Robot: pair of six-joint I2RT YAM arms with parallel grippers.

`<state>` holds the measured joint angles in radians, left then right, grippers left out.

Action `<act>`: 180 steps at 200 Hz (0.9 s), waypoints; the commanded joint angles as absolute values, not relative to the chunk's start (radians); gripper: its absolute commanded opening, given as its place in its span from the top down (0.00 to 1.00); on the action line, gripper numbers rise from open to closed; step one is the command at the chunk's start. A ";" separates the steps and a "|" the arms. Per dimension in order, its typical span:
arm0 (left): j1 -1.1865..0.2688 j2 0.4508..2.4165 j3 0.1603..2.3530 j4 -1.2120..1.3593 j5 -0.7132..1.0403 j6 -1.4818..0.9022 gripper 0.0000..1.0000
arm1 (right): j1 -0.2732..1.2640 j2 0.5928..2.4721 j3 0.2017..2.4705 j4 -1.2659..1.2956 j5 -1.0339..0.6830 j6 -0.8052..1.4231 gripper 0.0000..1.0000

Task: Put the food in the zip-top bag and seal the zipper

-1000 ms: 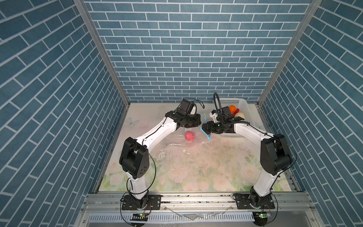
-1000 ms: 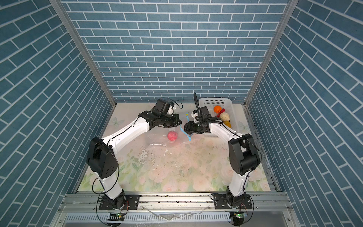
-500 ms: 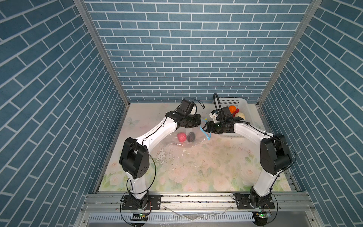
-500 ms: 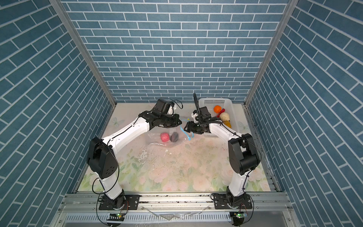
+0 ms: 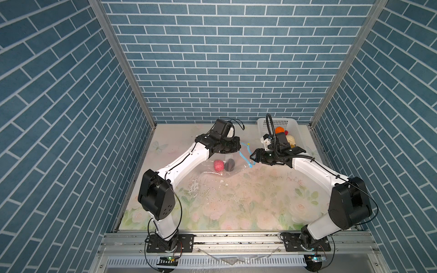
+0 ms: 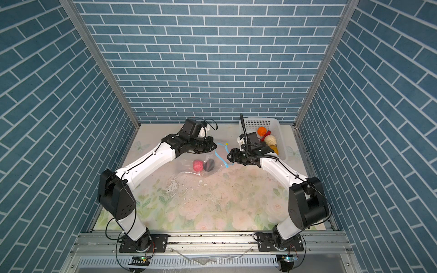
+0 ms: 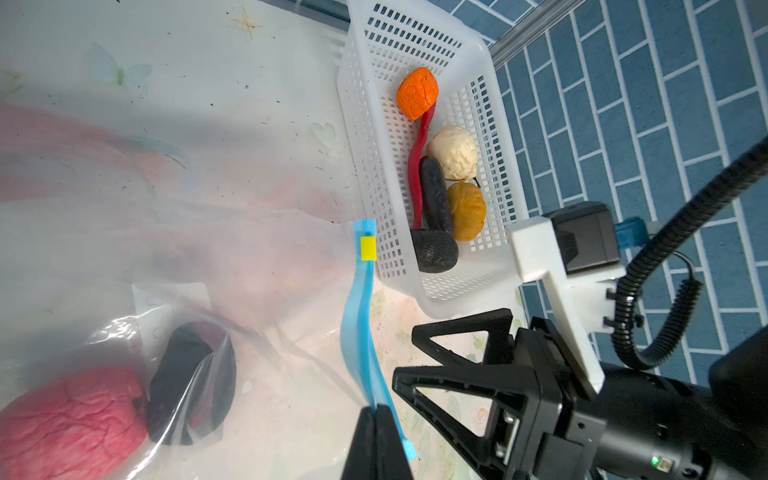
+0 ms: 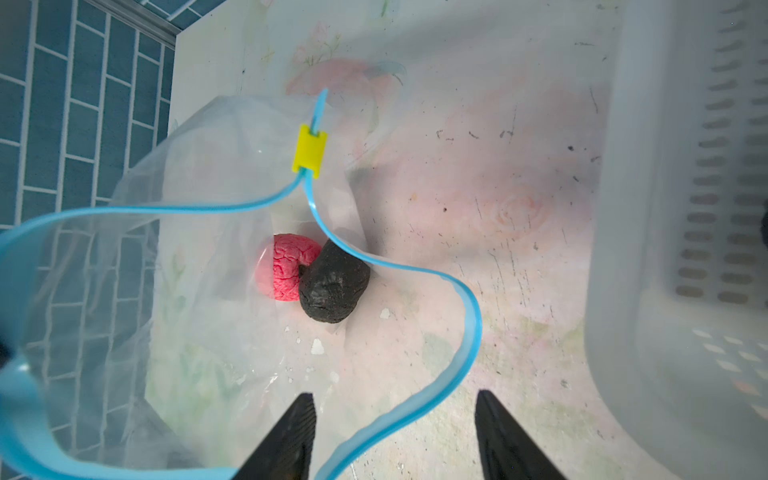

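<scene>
Now that the black lump (image 8: 333, 286) lies inside the zip-top bag (image 8: 187, 187), touching the pink lump (image 8: 284, 266) (a second ago only the pink one was in there), my right pincer (image 8: 395, 395) hangs empty at the mouth, jaws apart. My left pincer (image 7: 376, 415) stays clamped on the zipper (image 7: 355, 316), lifting that edge so the mouth gapes toward the basket (image 5: 293, 123). The bag lies just beside the basket, its yellow slider (image 8: 309, 151) parked at the zipper end near the basket's wall. Two foods are in, I judge. Inside the basket wait the orange lump (image 7: 417, 93), the chili (image 7: 419, 166), the cream lump (image 7: 453, 151), the eggplant (image 7: 434, 195), the yellow-brown lump (image 7: 466, 210) and a second black lump (image 7: 434, 251). So my next trip is back to the basket, and sealing comes much later.
</scene>
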<state>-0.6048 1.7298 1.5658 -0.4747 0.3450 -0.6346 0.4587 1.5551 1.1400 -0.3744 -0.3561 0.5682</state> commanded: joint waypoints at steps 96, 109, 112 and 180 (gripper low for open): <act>-0.592 1.661 1.540 -0.449 0.346 -0.639 0.99 | 0.442 1.664 1.092 -0.184 -0.427 0.734 0.47; -0.592 1.658 1.537 -0.449 0.345 -0.637 0.99 | 0.442 1.675 1.096 -0.180 -0.431 0.738 0.48; -0.591 1.658 1.538 -0.449 0.346 -0.638 0.99 | 0.440 1.678 1.095 -0.181 -0.431 0.738 0.48; -0.585 1.651 1.526 -0.445 0.343 -0.636 0.99 | 0.405 1.659 1.069 -0.181 -0.415 0.738 0.50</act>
